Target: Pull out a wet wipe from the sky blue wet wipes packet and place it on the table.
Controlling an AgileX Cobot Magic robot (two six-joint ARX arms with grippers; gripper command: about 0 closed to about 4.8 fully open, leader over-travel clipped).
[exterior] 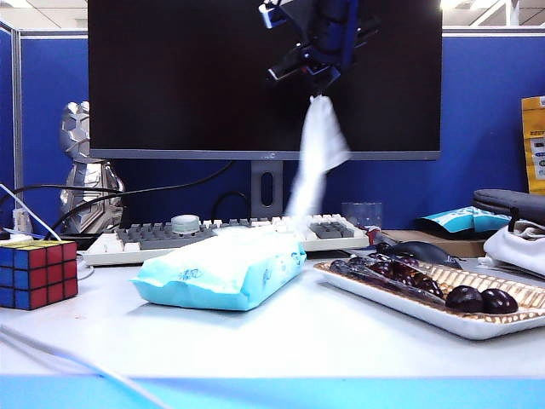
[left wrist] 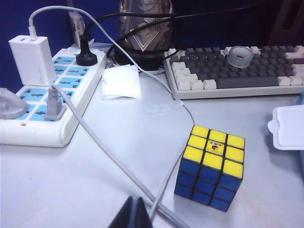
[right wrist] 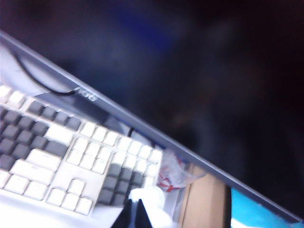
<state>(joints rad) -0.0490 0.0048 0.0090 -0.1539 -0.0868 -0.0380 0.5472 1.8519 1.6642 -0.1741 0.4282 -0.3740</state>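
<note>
**Wipe pinched and hanging over the packet**

Your right gripper point(exterior: 317, 85) is high up in front of the dark monitor point(exterior: 170, 77), right of centre, jaws fully closed on the top end of a white wet wipe point(exterior: 317, 153). The wipe hangs down blurred from the fingertips, and its lower end runs toward the far right end of the sky blue wet wipes packet point(exterior: 223, 271); you cannot tell if it is free of the packet. In the right wrist view the gripper point(right wrist: 137, 213) shows only as dark closed tips with a bit of white wipe point(right wrist: 151, 195) by them; the picture is blurred.

The packet lies flat on the table point(exterior: 281, 341), centre-left, just in front of the keyboard point(exterior: 153, 234), whitish top up. Right of it, close by, sits a tray point(exterior: 477, 324) of dark fruit point(exterior: 481, 299). A puzzle cube point(exterior: 38, 273) stands at the left edge, well apart from the packet. A silver figure point(exterior: 81, 166) stands far left behind the keyboard.

Your left gripper point(left wrist: 134, 213) is low over the table's left part, near the cube point(left wrist: 211, 166); only dark tips show, pressed together with nothing in them. A white cable point(left wrist: 109, 156) runs past them toward the power strip point(left wrist: 47, 95) on the far left. The keyboard point(left wrist: 237, 71) lies beyond, with a clear ring point(left wrist: 240, 57) on its keys.
</note>
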